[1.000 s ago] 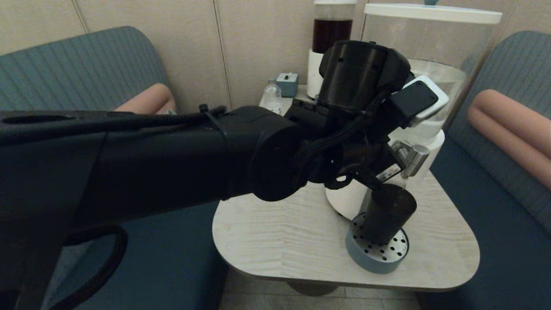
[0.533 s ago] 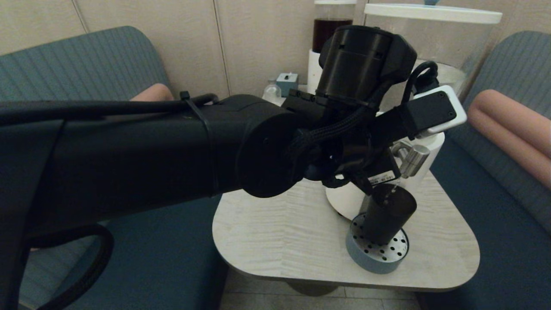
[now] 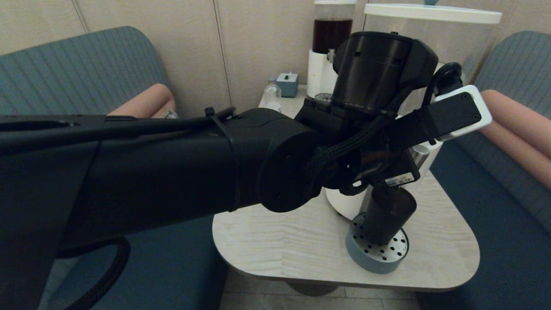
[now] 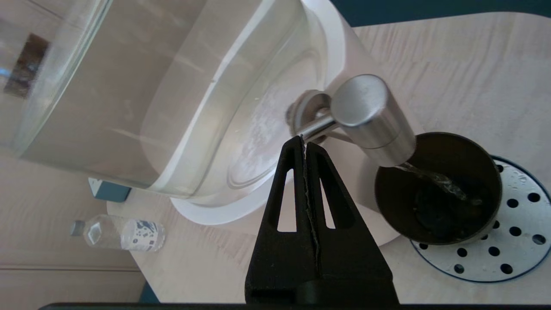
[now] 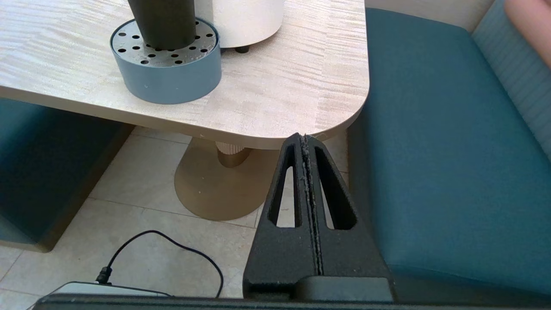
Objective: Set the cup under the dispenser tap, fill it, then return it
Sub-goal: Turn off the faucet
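Observation:
The black cup (image 4: 437, 187) (image 3: 387, 213) stands upright on the perforated drip tray (image 3: 379, 254) under the steel tap (image 4: 372, 118) of the big white-based dispenser (image 3: 430, 56). Water runs from the spout into the cup. My left gripper (image 4: 303, 140) is shut and empty, its tips against the tap's thin lever beside the spout. In the head view my left arm hides the tap and the gripper. My right gripper (image 5: 304, 137) is shut and empty, parked low off the table's near right corner.
A small clear bottle (image 3: 272, 95) and a little blue box (image 3: 287, 83) stand at the table's (image 3: 280, 241) back left, beside the dark-liquid dispenser (image 3: 331, 38). Blue sofas flank the table. A black cable (image 5: 172, 249) lies on the floor tiles.
My left wrist has shifted and turned only a little at the tap, and water still flows into the cup. The cup has stayed on the drip tray.

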Robot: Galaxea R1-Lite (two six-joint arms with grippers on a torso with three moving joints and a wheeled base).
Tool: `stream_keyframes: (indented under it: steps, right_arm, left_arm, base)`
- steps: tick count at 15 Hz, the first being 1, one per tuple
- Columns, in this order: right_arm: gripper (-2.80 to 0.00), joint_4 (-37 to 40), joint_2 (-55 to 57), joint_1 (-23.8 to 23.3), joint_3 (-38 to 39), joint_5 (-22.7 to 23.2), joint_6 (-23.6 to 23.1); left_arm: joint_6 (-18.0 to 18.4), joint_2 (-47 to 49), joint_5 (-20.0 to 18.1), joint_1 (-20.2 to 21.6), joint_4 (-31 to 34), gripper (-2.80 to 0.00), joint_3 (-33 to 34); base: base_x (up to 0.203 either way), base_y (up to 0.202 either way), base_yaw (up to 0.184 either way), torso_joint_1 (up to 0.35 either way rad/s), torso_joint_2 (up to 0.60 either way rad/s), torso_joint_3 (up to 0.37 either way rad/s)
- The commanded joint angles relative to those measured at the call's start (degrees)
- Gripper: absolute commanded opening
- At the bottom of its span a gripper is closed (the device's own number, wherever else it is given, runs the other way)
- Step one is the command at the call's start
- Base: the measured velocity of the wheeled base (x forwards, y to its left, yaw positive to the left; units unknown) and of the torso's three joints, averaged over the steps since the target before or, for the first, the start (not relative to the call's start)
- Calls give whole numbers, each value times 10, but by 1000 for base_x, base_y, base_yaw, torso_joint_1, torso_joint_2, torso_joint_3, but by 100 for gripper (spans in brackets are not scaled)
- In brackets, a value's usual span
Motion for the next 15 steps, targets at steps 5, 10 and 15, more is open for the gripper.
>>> stream_keyframes:
  steps: [5,10,15]
  right_arm:
    - [-280,0,-1,0,0,1,0]
    - [-280,0,-1,0,0,1,0]
    - [-280,0,-1,0,0,1,0]
  left_arm:
    - [2,7,0,-1,-2,-280,-1]
    - [2,16,-2,-1,-14,-280,-1]
    - [3,21,-3,-1,-26,-280,-1]
  base:
    - [0,0,0,0,0,0]
    - [0,0,0,0,0,0]
    - [0,0,0,0,0,0]
